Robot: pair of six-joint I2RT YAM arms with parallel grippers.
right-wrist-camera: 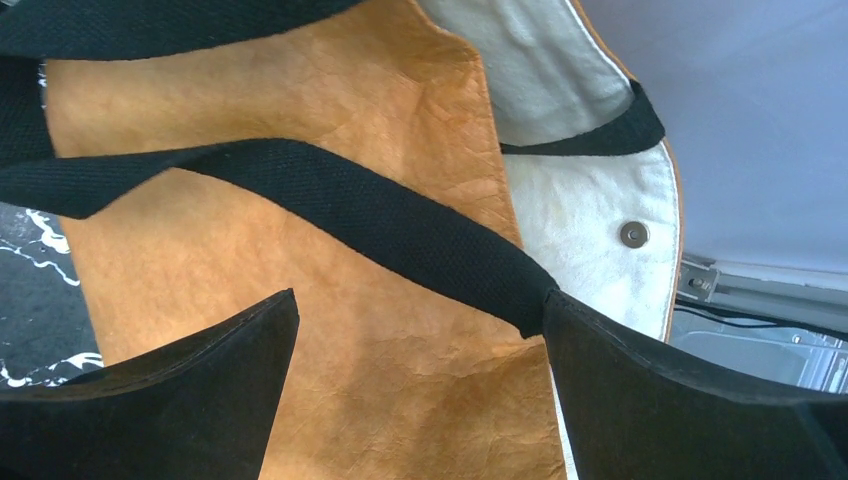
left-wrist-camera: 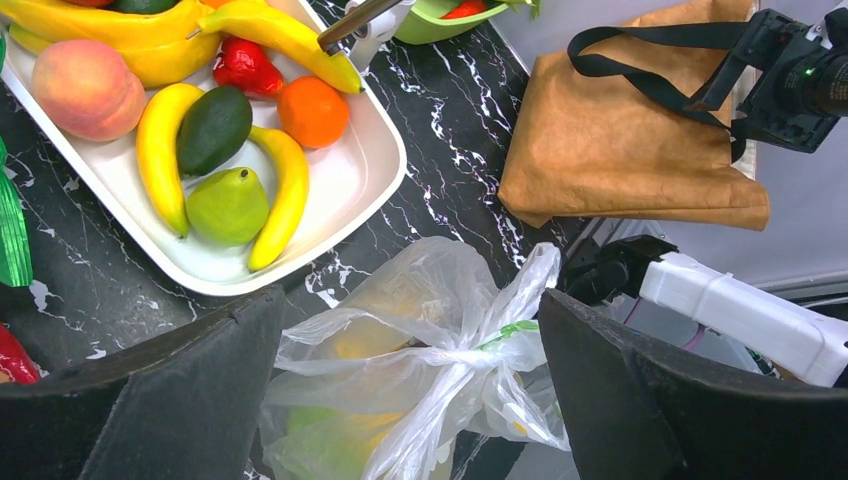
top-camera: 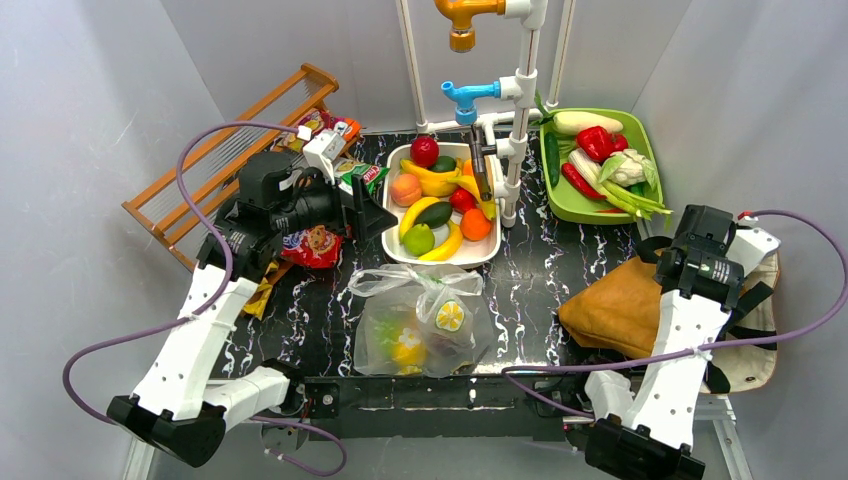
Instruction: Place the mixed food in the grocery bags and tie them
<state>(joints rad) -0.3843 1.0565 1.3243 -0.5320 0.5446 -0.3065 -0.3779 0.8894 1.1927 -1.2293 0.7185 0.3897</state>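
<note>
The clear plastic grocery bag (top-camera: 415,325) lies at the near middle of the table, its handles tied in a knot (left-wrist-camera: 470,355), with yellow and green food showing through it. More mixed food, bananas (left-wrist-camera: 160,150), an avocado and an orange among it, fills a white tray (left-wrist-camera: 370,190). My left gripper (top-camera: 362,205) hangs open beside that tray; in its wrist view the bag lies below the open left gripper (left-wrist-camera: 410,350), untouched. The tan tote (top-camera: 620,305) lies flat at the right. My right gripper (right-wrist-camera: 420,330) is open just above it, one fingertip against a black strap (right-wrist-camera: 350,200).
A green tray (top-camera: 560,205) of vegetables sits at the back right, to the right of a white pipe stand with taps (top-camera: 520,120). Snack packets (top-camera: 312,245) lie left of the white tray, and a wooden rack (top-camera: 230,150) leans at the far left. The tote's cream lining (right-wrist-camera: 580,200) overhangs the table's right edge.
</note>
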